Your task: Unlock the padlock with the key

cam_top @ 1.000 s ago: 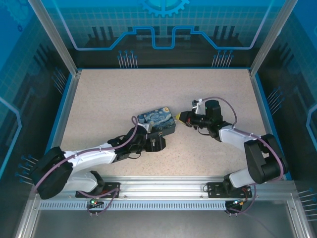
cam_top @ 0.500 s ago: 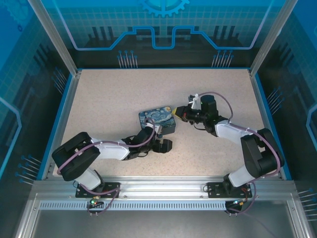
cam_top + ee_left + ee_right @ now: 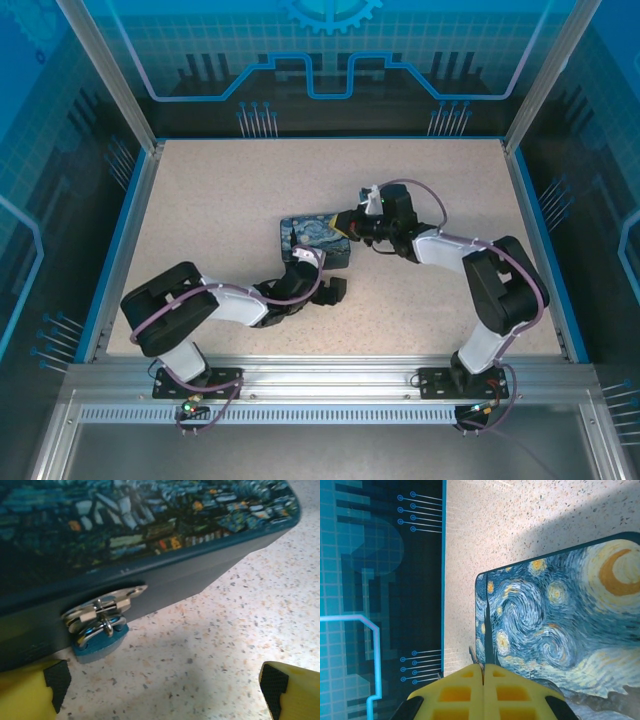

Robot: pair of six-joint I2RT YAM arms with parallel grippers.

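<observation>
Speckled beige tabletop, blue circuit-print walls. Wide-open left claw by the padlock; right claw, box's 2 o'clock, pinching probably the key.

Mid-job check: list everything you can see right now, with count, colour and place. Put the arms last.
box: one, dark blue Starry Night print, mid-table.
hasp: one, silver, on the box's front wall.
padlock: one, bluish, hanging from the hasp, low by the table.
key: one, thin dark sliver, sticking out of the right gripper over the box lid.
table: one, speckled beige.
enclosure panels: blue circuit print, around the table.
left gripper: yellow, jaws open, facing the padlock.
right gripper: yellow, jaws shut on the key, at the box's right end.
</observation>
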